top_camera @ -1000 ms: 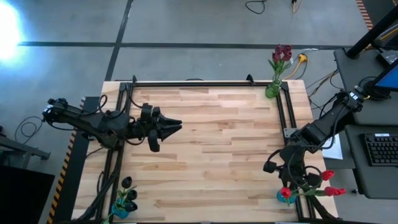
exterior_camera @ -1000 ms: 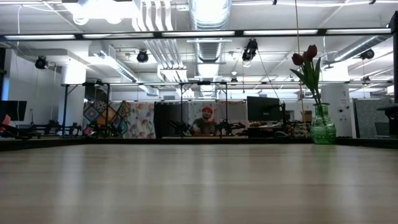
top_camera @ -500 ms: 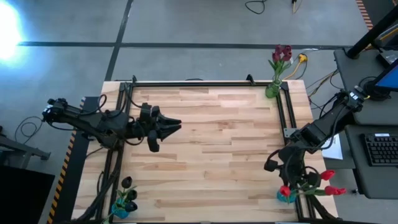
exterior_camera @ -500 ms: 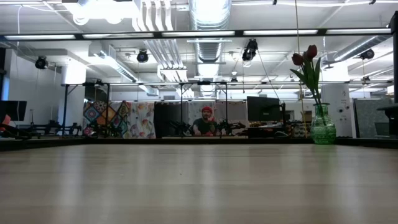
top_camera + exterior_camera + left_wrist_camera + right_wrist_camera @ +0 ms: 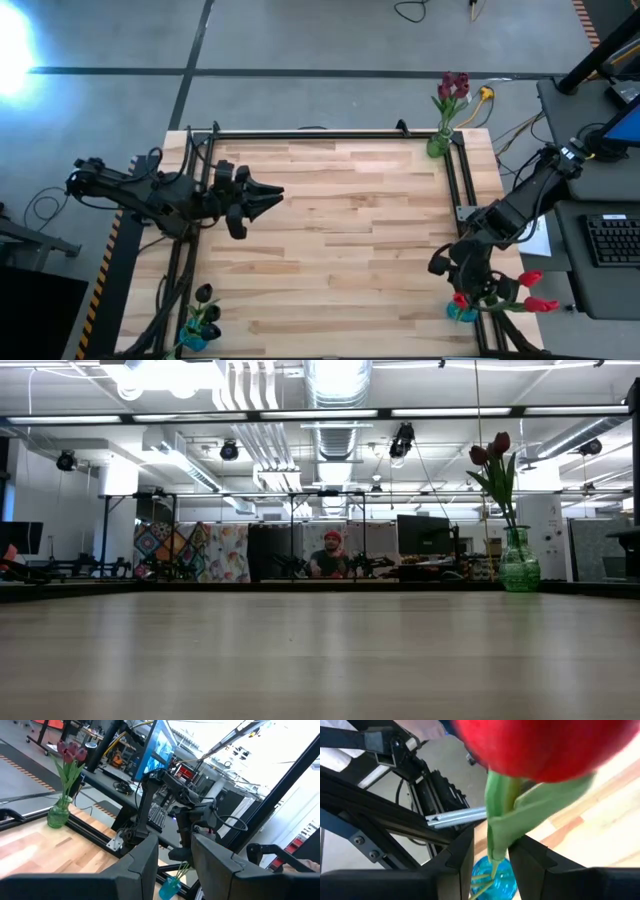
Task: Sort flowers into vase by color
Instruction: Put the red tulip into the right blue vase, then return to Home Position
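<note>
The right hand [image 5: 462, 292] hangs over the blue vase [image 5: 461, 313] at the surface's [image 5: 350, 230] near right corner, fingers slightly spread around a red flower's [image 5: 540, 745] stem. The left hand [image 5: 262, 195], fingers parted and empty, hovers well apart.

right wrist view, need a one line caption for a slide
Right end effector poised over a blue vase, its fingers either side of a red tulip's green stem.
</note>
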Motion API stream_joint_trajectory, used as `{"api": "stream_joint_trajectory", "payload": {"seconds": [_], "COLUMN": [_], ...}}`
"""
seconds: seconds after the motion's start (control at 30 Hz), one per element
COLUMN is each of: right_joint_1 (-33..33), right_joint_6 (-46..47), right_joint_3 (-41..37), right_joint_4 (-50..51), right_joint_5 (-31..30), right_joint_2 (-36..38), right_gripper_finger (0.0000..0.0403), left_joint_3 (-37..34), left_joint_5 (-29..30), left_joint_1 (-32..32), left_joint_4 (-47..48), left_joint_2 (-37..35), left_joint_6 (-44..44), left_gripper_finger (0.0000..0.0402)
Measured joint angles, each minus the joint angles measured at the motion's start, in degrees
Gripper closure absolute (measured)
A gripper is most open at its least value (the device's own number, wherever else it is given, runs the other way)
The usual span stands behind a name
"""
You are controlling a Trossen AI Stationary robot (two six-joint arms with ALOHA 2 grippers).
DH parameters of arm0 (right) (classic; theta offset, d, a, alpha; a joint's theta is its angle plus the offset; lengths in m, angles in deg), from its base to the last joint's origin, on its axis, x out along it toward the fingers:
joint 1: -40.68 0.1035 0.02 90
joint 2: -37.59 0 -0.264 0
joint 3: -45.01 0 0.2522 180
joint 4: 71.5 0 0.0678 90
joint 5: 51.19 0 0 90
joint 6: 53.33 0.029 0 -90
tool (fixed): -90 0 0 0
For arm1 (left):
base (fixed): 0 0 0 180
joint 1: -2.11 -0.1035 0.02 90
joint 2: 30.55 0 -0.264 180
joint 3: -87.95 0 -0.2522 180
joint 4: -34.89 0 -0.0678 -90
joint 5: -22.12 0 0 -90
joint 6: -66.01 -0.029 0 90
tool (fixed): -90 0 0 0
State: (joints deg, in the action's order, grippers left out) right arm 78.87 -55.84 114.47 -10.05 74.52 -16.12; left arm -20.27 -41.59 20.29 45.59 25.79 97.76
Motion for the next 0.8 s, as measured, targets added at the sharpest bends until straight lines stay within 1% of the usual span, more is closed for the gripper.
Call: {"api": "stream_joint_trajectory", "payload": {"seconds": [0.1,0.27,0.43,0.53,0.67,0.8], "right_joint_1": [0.72,1.92,2.57,2.57,2.57,2.57], "right_joint_6": [1.48,2.92,5.35,7.14,9.23,9.55], "right_joint_3": [0.00,0.00,0.00,0.00,0.00,1.55], "right_joint_4": [1.38,2.23,5.11,5.75,6.46,10.97], "right_joint_5": [-1.24,-1.45,-4.48,-4.75,-4.73,-4.70], "right_joint_2": [0.00,0.00,-0.02,-0.02,0.02,0.03], "right_gripper_finger": [0.0288,0.0287,0.0284,0.0270,0.0240,0.0211], "left_joint_3": [0.00,-0.02,-0.02,-0.02,-0.02,-0.02], "left_joint_5": [0.14,0.23,0.24,0.31,1.47,1.73], "left_joint_1": [-0.03,-0.07,-0.07,-0.19,-0.86,-2.24], "left_joint_4": [1.26,1.63,1.81,1.88,3.36,4.75], "left_joint_2": [-0.41,-0.81,-1.74,-2.40,-2.54,-1.65], "left_joint_6": [-0.04,-1.20,-1.25,-1.25,-0.99,-1.23], "left_gripper_finger": [0.0295,0.0295,0.0295,0.0295,0.0295,0.0295]}}
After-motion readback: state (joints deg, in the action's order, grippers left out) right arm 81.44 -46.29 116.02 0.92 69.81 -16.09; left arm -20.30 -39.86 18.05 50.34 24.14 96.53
